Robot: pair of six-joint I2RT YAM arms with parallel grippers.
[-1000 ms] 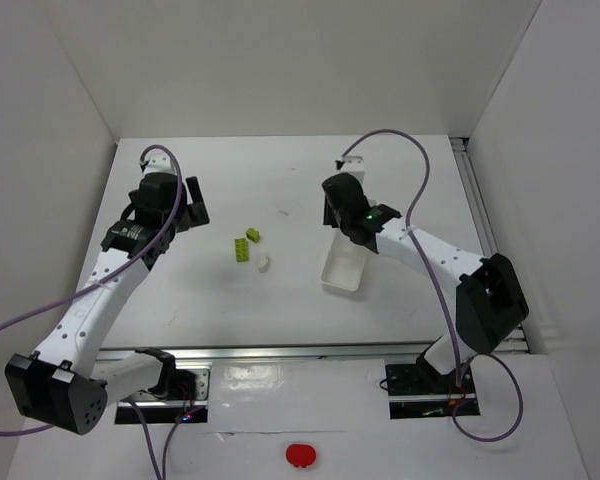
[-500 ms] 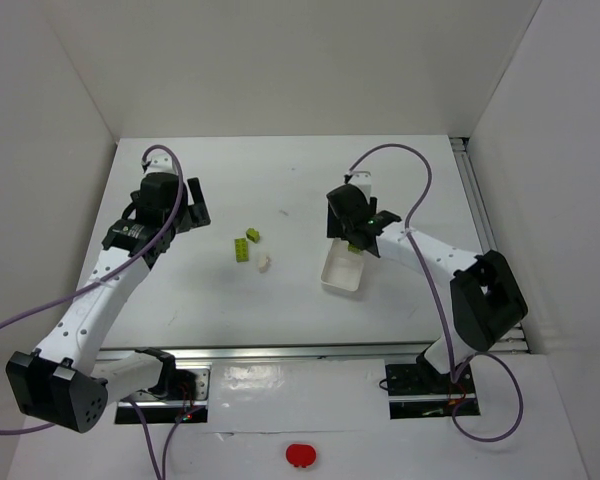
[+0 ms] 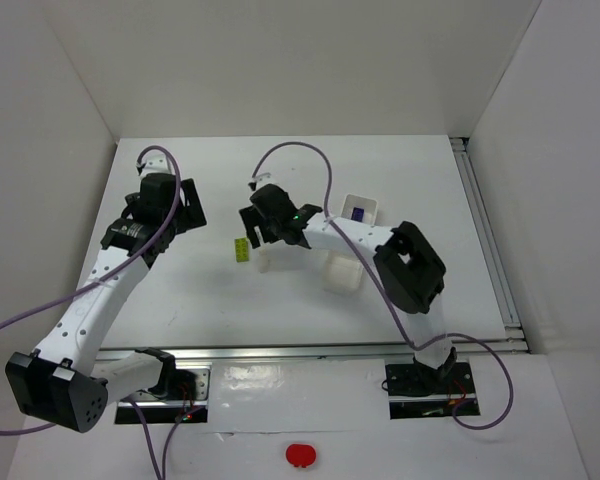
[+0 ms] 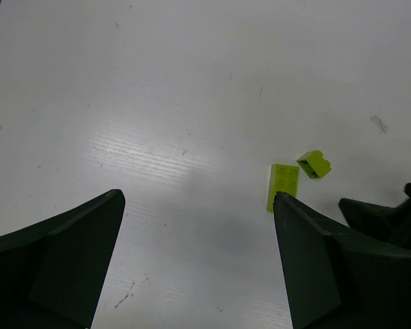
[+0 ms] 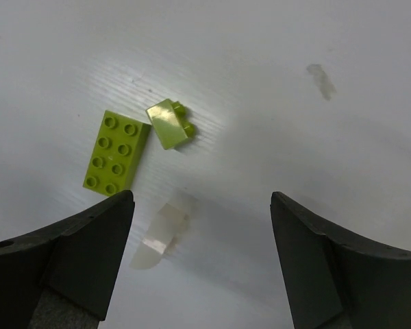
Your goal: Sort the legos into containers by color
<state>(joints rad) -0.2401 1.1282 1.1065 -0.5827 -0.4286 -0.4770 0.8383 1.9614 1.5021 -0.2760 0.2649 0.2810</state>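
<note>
Three loose legos lie mid-table: a flat lime-green brick (image 3: 241,250) (image 5: 116,152) (image 4: 282,185), a small sloped lime-green brick (image 5: 170,124) (image 4: 314,164) and a whitish brick (image 3: 264,263) (image 5: 161,235). My right gripper (image 3: 262,232) (image 5: 200,205) hovers open just above them, holding nothing. It hides the small green brick in the top view. The whitish brick lies near its left finger. A dark purple-blue brick (image 3: 358,213) lies in the far section of the white tray (image 3: 341,279). My left gripper (image 3: 193,208) (image 4: 198,199) hangs open to the left of the bricks, over bare table.
The right forearm crosses over the middle of the tray. White walls enclose the table on the left, back and right. A metal rail (image 3: 488,250) runs along the right edge. In the left wrist view the right gripper (image 4: 397,223) shows dark at the far right.
The right arm has swung left from over the tray to above the loose bricks, and its jaws have opened. The purple-blue brick now shows in the tray's far section. The left arm is still.
</note>
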